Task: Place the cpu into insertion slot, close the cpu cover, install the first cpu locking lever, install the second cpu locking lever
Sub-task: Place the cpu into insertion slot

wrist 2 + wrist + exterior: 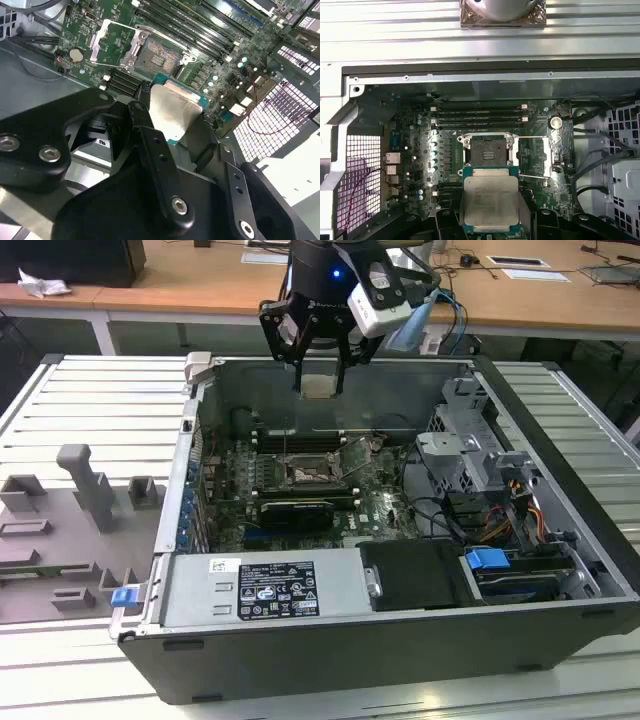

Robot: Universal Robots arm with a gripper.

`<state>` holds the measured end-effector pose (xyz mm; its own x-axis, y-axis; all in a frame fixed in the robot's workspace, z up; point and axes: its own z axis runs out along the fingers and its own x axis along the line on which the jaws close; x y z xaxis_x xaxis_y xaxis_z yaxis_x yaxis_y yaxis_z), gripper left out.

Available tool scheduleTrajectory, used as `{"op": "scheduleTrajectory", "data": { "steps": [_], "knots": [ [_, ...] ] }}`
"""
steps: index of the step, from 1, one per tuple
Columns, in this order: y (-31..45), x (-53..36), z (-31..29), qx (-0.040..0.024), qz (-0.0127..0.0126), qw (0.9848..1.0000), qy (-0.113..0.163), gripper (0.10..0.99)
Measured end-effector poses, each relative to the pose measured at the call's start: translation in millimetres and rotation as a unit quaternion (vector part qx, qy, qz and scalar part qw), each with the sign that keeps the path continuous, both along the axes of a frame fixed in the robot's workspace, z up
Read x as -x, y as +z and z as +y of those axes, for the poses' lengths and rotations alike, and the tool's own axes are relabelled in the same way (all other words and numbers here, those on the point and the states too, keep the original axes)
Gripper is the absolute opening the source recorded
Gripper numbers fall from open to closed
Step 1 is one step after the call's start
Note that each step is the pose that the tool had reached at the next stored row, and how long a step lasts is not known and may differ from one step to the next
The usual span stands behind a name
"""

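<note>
The case (300,650) lies open on the table (90,400), with fixtures (90,490) beside it on the exterior view's left. Inside, the board (385,510) lies flat on the case's floor, the slot (305,472) near its middle. The cover (352,452) stands swung up just beside the slot, on the exterior view's right. Memory slots (300,432) run behind the slot and the graphics card (295,510) lies before it. The drive cage (465,455) fills the right end. Over the board hangs the gripper (320,378), with the cpu (318,388) pinched between its fingers, well above the slot.

Black linkage jaws, silver screws (50,154); white-grey wrist camera (385,290), blue cables (452,312), blue light (338,273).
</note>
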<state>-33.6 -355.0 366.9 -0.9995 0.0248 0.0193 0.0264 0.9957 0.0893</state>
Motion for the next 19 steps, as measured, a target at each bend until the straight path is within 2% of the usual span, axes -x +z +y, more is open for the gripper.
{"op": "scheduleTrajectory", "data": {
  "steps": [4, 6, 7, 13, 19],
  "knots": [
    [-0.1, 0.0, 0.0, 0.0000, 0.0000, 0.9999, -0.015, 0.529],
    [-0.7, 0.0, 0.0, 0.0000, 0.0000, 0.9992, -0.041, 0.529],
    [-1.1, 0.0, 0.0, 0.0000, 0.0000, 0.9990, -0.046, 0.529],
    [-7.4, 0.0, 0.0, 0.0008, 0.0000, 0.9988, -0.049, 0.529],
    [-8.5, 0.0, 0.1, 0.0012, 0.0000, 0.9978, -0.067, 0.529]
  ]
}}
